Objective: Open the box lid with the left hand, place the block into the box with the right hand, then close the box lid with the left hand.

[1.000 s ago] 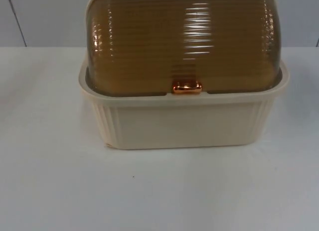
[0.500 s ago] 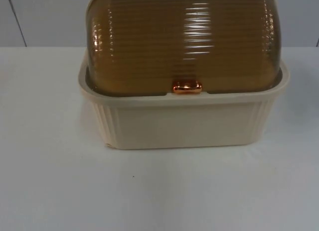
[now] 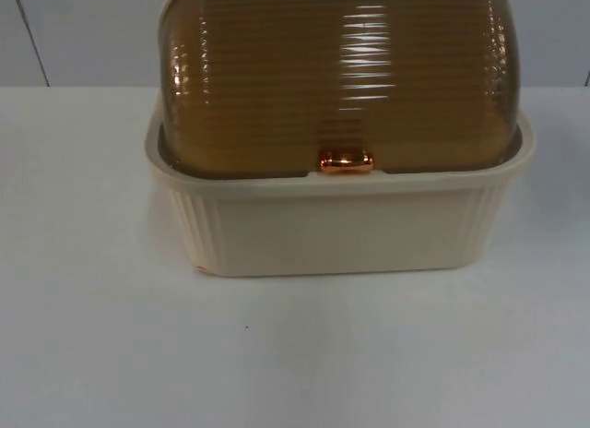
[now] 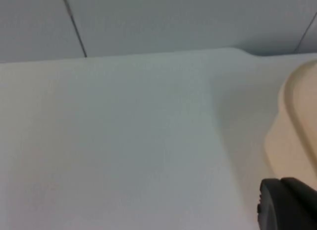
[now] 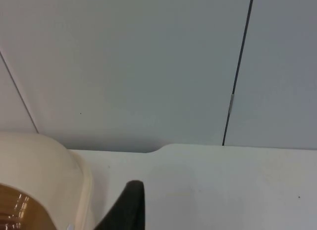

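Top view: your box point(image 3: 339, 227) sits on the table point(image 3: 92, 336) exactly like a second ago, amber lid point(image 3: 339, 77) shut, copper latch point(image 3: 347, 161) at the front. So nothing's started.

Left wrist: left gripper point(image 4: 287, 205) is just beside the box's cream rim.

Right wrist: right gripper point(image 5: 126, 207) hangs next to the lid. Can't tell whether either gripper is wide or narrow.

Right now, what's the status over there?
Left fingertip beside box, right fingertip near its other side. Amber lid shut, copper latch down.
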Controlling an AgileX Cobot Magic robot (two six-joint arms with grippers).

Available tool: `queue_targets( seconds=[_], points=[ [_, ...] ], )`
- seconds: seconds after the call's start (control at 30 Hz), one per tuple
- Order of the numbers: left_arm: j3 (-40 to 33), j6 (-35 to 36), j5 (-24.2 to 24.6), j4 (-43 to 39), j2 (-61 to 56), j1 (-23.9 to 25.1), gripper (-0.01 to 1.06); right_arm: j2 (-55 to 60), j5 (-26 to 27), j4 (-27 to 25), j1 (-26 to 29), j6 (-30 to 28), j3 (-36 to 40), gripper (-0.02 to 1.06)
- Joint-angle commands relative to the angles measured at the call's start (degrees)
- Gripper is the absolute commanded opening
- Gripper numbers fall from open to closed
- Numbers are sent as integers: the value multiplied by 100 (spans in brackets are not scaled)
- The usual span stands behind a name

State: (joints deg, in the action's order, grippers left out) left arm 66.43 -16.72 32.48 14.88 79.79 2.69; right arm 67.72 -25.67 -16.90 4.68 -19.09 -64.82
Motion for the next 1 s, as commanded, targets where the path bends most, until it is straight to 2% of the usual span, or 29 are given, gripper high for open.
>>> queue_targets(
  seconds=[0.0, 0.03, 0.27, 0.33, 0.47, 0.57, 0.6, 0.63, 0.67, 0.7, 0.73, 0.97],
  points=[
    [153, 242, 89, -384, 50, -79, 0, -41, -1, -17, 24, -24, -28, 105],
    [153, 219, -203, -384, -17, -152, 0, -41, -14, -17, 8, -24, -28, 105],
    [130, 267, -486, -529, -43, -196, 0, -41, -99, -21, 8, -24, -28, 105],
    [130, 520, -629, -529, -43, -196, 0, -41, -149, -31, 8, -24, -28, 105],
    [130, 622, -792, -561, -43, -196, 8, -41, -185, -31, 8, -24, -28, 105],
    [130, 622, -801, -706, -43, -196, 35, -41, -229, -31, 8, -24, -28, 105],
    [130, 622, -801, -706, -43, -196, 52, -41, -229, -31, 8, -24, -28, 105],
    [130, 622, -813, -682, -43, -205, 73, -41, -231, -44, 8, -24, -28, 105],
    [130, 622, -813, -682, -43, -205, 73, -41, -231, -44, 8, -24, -28, 105],
    [130, 622, -813, -671, -43, -205, 97, -41, -241, -44, 8, -24, -28, 105],
    [130, 611, -773, -646, -43, -208, 104, -41, -241, -44, 8, -24, -28, 105],
    [130, 611, -840, -606, -97, -208, 104, -74, -241, -44, 8, -24, -28, 105]
  ],
)
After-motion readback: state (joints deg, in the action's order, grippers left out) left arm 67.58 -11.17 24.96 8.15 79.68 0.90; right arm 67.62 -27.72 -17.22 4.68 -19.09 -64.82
